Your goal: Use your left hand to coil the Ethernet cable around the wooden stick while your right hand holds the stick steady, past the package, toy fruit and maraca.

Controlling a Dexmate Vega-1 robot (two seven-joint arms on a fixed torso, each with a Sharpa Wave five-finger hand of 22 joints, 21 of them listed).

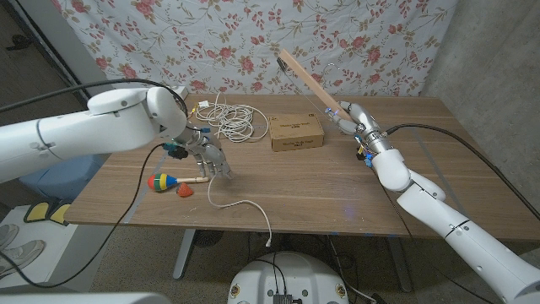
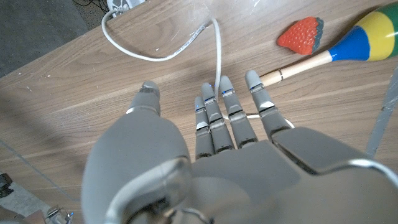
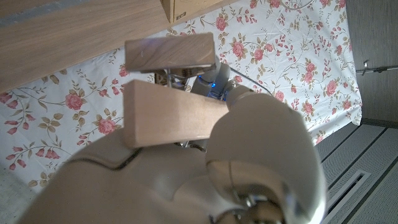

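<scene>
While the right robot hand [image 1: 350,118] is gripping the long flat wooden stick [image 1: 308,78], the right wrist view is showing its squared end. The left robot hand [image 2: 217,130] is hovering, fingers apart, over the thin white Ethernet cable [image 2: 217,53] on the tabletop [image 1: 337,186]. Printing on the brown cardboard package [image 1: 297,132] is proving unreadable.

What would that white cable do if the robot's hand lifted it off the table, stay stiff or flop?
Probably flop: the Ethernet cable already lies in loose curves on the table, with more piled in coils behind. It looks thin and light, so the left hand could likely lift it easily. Its smooth jacket may slide through the fingers unless pinched.
</scene>
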